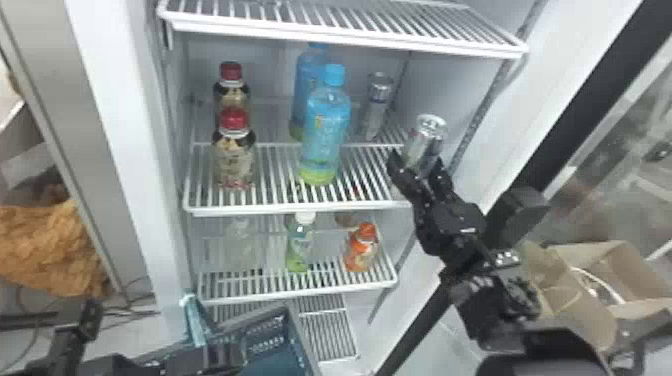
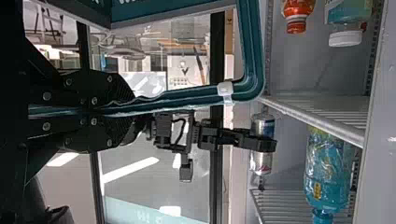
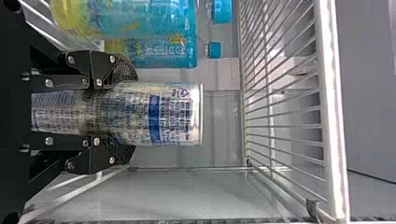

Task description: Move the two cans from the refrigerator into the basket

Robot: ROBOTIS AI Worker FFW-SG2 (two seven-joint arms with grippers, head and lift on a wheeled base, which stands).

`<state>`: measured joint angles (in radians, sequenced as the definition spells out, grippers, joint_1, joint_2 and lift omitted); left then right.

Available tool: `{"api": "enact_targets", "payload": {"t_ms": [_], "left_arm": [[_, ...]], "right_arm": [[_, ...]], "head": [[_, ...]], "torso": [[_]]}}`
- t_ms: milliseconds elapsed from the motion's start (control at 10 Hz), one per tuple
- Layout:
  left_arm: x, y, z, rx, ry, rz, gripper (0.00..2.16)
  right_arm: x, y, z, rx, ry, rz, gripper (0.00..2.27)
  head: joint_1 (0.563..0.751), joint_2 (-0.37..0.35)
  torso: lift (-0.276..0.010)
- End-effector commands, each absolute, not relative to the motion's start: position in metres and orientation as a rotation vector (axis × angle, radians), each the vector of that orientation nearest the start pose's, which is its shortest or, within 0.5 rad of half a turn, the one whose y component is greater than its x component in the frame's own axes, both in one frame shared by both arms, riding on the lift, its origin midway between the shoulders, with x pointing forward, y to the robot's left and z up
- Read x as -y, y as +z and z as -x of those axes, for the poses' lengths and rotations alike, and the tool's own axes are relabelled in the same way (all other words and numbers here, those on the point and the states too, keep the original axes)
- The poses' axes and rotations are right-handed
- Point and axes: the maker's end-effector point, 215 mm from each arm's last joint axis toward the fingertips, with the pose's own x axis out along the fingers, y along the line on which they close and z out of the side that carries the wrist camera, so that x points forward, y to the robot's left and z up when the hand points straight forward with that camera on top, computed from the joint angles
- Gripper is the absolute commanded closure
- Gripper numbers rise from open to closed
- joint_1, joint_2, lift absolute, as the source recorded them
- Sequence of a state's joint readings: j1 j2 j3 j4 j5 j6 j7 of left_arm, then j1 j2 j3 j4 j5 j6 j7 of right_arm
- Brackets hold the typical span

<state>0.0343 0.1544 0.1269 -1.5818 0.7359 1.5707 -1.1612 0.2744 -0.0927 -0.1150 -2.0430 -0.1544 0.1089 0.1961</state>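
White metal refrigerator (image 1: 112,150), wire shelves. Teal basket (image 2: 254,46) low down in front; left gripper (image 2: 123,112) clamped on its rim, which looked stiff enough to bear the pinch. Right gripper (image 3: 133,114) clamped on the silver can (image 1: 425,137), near the middle shelf's right front corner, top end free. We judged that can thin-walled and, if full, heavy for its size: firm enough to grip, dentable under a hard squeeze, slippery if chilled damp. Our preference: flat pads square across the body, around or just below the middle, as held there. Second can (image 1: 376,107) stood farther back, right of the blue bottles (image 1: 327,130); we would have taken it likewise, clear of its rim.
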Motion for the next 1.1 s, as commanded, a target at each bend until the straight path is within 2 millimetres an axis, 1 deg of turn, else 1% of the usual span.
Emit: {"api": "enact_targets", "payload": {"t_ms": [0,400,500,600,800,900,1000], "left_arm": [[-0.058,-0.376,-0.313,-1.025,-1.239,1.384,1.19],[-0.059,-0.376,-0.314,-1.024,-1.238,1.384,1.19],[-0.059,-0.376,-0.313,-1.022,-1.236,1.388,1.19],[-0.060,-0.377,-0.313,-1.022,-1.234,1.390,1.19],[-0.060,-0.377,-0.313,-1.021,-1.232,1.391,1.19],[-0.062,-0.378,-0.313,-1.019,-1.228,1.393,1.19],[-0.062,-0.378,-0.313,-1.019,-1.228,1.393,1.19]], "right_arm": [[0.256,-0.257,-0.495,0.077,0.146,-0.030,1.28],[0.236,-0.258,-0.446,0.004,0.202,-0.078,1.28],[0.231,-0.263,-0.435,-0.020,0.216,-0.088,1.28],[0.226,-0.272,-0.424,-0.055,0.238,-0.100,1.28],[0.217,-0.277,-0.397,-0.124,0.285,-0.100,1.28],[0.210,-0.275,-0.385,-0.138,0.307,-0.106,1.28],[0.203,-0.285,-0.375,-0.181,0.330,-0.123,1.28]], "head": [[0.695,-0.265],[0.695,-0.268],[0.695,-0.266],[0.695,-0.262],[0.695,-0.251],[0.695,-0.250],[0.695,-0.246]], "torso": [[-0.025],[-0.025],[-0.025],[-0.025],[-0.025],[-0.025],[-0.025]]}}
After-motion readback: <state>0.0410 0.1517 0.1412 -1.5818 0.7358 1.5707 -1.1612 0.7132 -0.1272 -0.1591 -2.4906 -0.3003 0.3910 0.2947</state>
